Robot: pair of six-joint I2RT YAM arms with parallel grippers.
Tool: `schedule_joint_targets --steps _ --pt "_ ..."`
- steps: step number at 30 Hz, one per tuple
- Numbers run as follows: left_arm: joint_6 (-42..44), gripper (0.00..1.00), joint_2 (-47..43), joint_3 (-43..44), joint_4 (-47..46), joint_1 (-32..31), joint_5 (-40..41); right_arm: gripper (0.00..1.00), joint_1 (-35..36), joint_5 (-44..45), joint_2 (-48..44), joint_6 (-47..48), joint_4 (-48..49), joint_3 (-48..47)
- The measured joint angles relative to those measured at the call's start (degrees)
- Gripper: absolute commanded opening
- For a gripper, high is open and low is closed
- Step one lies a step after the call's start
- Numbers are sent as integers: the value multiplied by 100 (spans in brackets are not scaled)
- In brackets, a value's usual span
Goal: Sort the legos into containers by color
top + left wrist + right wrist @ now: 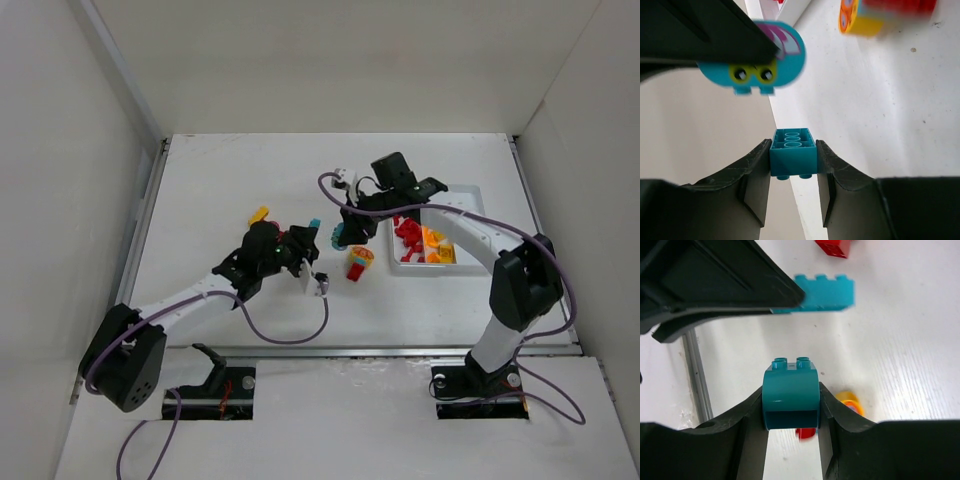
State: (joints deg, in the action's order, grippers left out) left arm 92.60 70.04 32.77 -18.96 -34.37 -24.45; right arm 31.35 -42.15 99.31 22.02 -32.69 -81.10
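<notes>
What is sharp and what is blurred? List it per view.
Left wrist: the cyan brick in its fingers is sharp, the rounded cyan piece and orange-red stack blurred. Right wrist: reversed, rounded cyan piece sharp, cyan brick soft. Top external: even light, no glare.

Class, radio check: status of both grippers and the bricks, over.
Left gripper shut on blue brick. Right gripper shut on rounded blue brick. Tray holds red bricks and orange bricks. Grippers close together; red-and-yellow piece loose nearby.

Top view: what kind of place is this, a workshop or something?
Probably a robotics lab test cell: a white table boxed in by plain panels, two cabled arms bolted at its edge, and toy bricks with a sorting tray.
</notes>
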Motion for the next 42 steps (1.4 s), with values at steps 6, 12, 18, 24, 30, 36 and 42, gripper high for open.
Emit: schedule_joint_targets --steps 6,12,18,24,30,36,42 --pt "-155 0 -92 -94 55 31 66 0 -308 219 -219 -44 -15 149" --pt "-509 0 -131 -96 79 35 181 0 -682 754 -555 -402 37 372" --pt "-1873 0 -133 -13 133 35 240 0 -1770 3126 -1126 -1580 334 671" --pt "-3294 0 -131 140 98 35 203 0 -1849 5027 -1266 -2144 363 782" --pt "-4387 0 -131 140 83 63 170 4 -2636 5744 -1558 -2612 616 1270" --pt "-5132 0 -144 168 55 149 -153 28 -3606 5661 -688 -2782 748 909" --pt "-5525 0 -284 238 9 306 -739 59 -3641 5154 -101 -2719 623 804"
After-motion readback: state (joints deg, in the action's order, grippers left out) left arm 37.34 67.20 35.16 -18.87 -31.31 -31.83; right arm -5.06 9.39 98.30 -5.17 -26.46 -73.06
